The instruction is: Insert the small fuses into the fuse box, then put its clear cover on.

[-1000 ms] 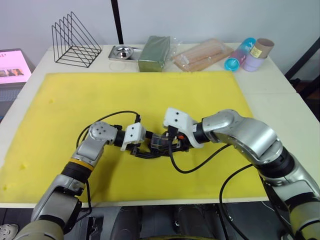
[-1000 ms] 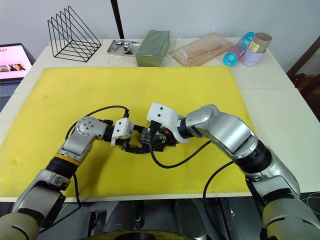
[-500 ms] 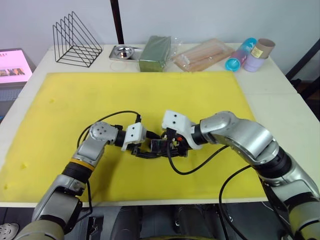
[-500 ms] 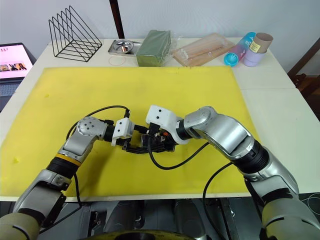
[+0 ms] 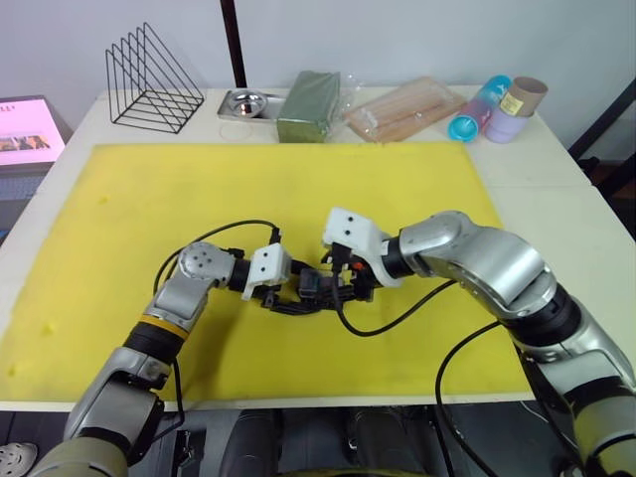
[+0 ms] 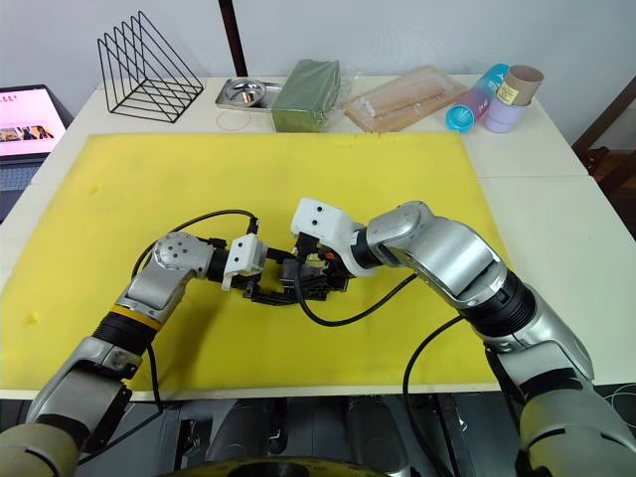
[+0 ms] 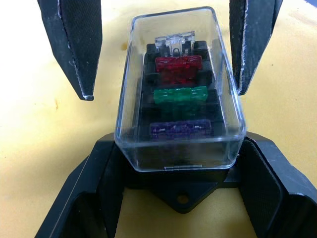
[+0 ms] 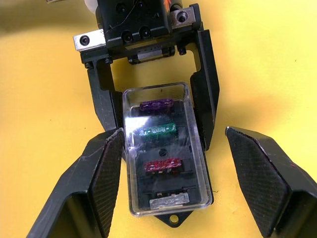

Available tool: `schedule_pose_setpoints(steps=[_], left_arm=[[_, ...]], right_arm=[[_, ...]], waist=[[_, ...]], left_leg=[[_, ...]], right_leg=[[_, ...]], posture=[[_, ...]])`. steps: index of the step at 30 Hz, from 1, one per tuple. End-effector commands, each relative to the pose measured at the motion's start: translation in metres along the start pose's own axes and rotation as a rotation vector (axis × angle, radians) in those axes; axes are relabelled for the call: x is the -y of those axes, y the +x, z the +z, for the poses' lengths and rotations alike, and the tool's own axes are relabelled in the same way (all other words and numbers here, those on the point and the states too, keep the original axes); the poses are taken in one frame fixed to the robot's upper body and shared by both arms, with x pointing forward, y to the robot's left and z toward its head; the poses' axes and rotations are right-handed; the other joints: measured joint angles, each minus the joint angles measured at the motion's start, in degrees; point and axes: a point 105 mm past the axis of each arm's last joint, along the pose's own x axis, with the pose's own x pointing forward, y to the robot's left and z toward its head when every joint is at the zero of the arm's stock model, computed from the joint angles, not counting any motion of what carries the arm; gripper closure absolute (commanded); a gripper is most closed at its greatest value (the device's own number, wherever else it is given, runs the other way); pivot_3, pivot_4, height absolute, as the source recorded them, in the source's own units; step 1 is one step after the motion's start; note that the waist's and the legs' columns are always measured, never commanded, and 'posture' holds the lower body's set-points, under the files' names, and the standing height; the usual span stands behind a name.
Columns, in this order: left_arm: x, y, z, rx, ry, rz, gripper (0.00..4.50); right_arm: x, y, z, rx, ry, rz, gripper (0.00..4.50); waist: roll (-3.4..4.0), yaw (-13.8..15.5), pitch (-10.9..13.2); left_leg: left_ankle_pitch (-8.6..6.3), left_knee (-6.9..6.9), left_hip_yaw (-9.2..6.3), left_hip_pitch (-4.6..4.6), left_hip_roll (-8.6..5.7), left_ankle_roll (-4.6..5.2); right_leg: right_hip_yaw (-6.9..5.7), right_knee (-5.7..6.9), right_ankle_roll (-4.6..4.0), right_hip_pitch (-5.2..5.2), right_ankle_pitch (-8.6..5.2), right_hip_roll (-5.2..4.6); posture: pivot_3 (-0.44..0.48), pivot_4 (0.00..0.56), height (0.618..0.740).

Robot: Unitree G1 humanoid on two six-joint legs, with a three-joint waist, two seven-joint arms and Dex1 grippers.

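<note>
The black fuse box (image 7: 183, 191) lies on the yellow mat (image 5: 298, 189) with the clear cover (image 7: 181, 89) sitting over it. Through the cover the small fuses stand in a row: pale (image 7: 174, 42), red (image 7: 178, 64), green (image 7: 180, 94) and purple (image 7: 181, 130). My left gripper (image 7: 179, 144) is shut on the fuse box's sides. Facing it from the other end, my right gripper (image 8: 174, 133) is open. One of its fingers (image 8: 104, 168) sits close beside the cover, the other well apart. From the head, both grippers meet around the box (image 5: 316, 285) at the mat's front centre.
Along the table's back edge stand a wire rack (image 5: 151, 79), a metal dish (image 5: 245, 102), a green block (image 5: 308, 104), a clear bag of sticks (image 5: 402, 109) and coloured tubes (image 5: 497, 107). A laptop screen (image 5: 25, 129) is at far left. Black cables loop by both wrists.
My right gripper has opened wider. The left gripper and the covered box have stayed put.
</note>
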Motion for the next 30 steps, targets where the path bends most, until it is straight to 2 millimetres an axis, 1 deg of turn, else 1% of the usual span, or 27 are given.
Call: schedule_pose_setpoints(steps=[1,5,13,16,17,18,20,22,24,26,27,30], left_arm=[[0.000,0.003,0.002,-0.002,0.013,0.002,1.69],[0.000,0.002,0.002,-0.003,0.014,0.003,1.69],[-0.002,0.002,0.003,-0.002,0.014,0.008,1.69],[-0.002,0.002,0.003,-0.001,0.014,0.009,1.69],[-0.002,0.002,0.003,-0.001,0.014,0.010,1.69],[-0.002,0.002,0.003,-0.001,0.014,0.010,1.69],[-0.002,0.002,0.003,0.000,0.013,0.009,1.69],[-0.002,0.002,0.003,-0.001,0.013,0.007,1.69],[-0.002,0.002,0.003,-0.001,0.013,0.006,1.69],[-0.002,0.002,0.003,-0.002,0.014,0.006,1.69],[-0.002,0.002,0.003,-0.004,0.015,0.005,1.69],[-0.002,0.002,0.003,-0.007,0.016,0.005,1.69]], right_arm=[[0.001,-0.011,0.016,0.051,-0.048,-0.020,1.03],[0.001,-0.015,0.019,0.064,-0.050,-0.021,1.03],[0.001,-0.042,0.034,0.164,-0.070,-0.034,1.03],[-0.002,-0.047,0.036,0.224,-0.082,-0.028,1.03],[-0.004,-0.047,0.036,0.241,-0.088,-0.026,1.40],[-0.005,-0.046,0.035,0.264,-0.102,-0.030,1.59],[-0.009,-0.043,0.033,0.319,-0.119,-0.032,2.24],[-0.007,-0.042,0.032,0.371,-0.108,-0.049,2.98],[-0.005,-0.041,0.030,0.391,-0.101,-0.063,3.62],[-0.004,-0.041,0.029,0.411,-0.093,-0.069,4.35],[-0.004,-0.041,0.029,0.423,-0.089,-0.067,4.45],[-0.006,-0.042,0.029,0.451,-0.080,-0.057,4.45]], waist=[[0.00,0.0,0.0],[0.00,0.0,0.0],[0.00,0.2,0.0],[0.00,0.3,0.0],[0.00,0.4,0.0],[-0.01,0.6,0.0],[-0.02,0.9,0.0],[-0.01,0.9,0.0],[-0.01,1.0,0.0],[-0.02,1.0,0.0],[-0.02,1.0,0.0],[-0.02,1.0,0.0]], left_leg=[[0.00,0.00,0.00,0.00,0.00,0.00],[0.00,0.00,0.00,0.00,0.00,0.00],[0.00,0.00,0.00,0.00,0.00,0.00],[0.00,0.00,0.00,-0.01,0.00,0.00],[0.00,0.00,0.00,-0.01,-0.01,0.00],[0.00,0.00,0.01,0.00,0.00,0.00],[0.00,0.01,0.02,0.00,0.00,0.00],[0.00,0.01,0.05,0.00,-0.01,0.00],[0.00,0.02,0.06,0.00,-0.01,0.00],[0.00,0.03,0.06,0.00,-0.01,0.00],[0.00,0.03,0.05,0.00,-0.01,0.00],[0.00,0.03,0.05,0.00,0.00,0.00]], right_leg=[[0.00,0.00,0.00,0.00,0.00,0.00],[0.00,0.00,0.00,0.00,0.00,0.00],[0.00,0.00,0.00,0.00,0.00,-0.01],[0.00,0.00,0.00,0.01,0.00,-0.01],[0.00,0.00,0.00,0.01,0.00,-0.01],[0.00,0.00,0.00,0.01,0.00,0.00],[-0.01,0.00,0.00,0.01,0.00,0.02],[-0.01,0.00,0.00,0.02,0.00,0.04],[0.00,0.03,0.00,0.01,0.00,0.04],[0.00,0.03,0.00,0.01,0.00,0.04],[-0.01,0.03,0.00,0.02,0.00,0.04],[-0.01,0.03,0.00,0.02,0.00,0.05]], posture=[[0.000,0.150,0.740],[0.000,0.150,0.740],[0.000,0.150,0.740],[0.000,0.150,0.740],[0.000,0.150,0.740],[0.000,0.150,0.740],[0.000,0.150,0.740],[0.000,0.150,0.740],[0.000,0.150,0.740],[0.000,0.150,0.740],[0.000,0.150,0.740],[0.000,0.150,0.740]])
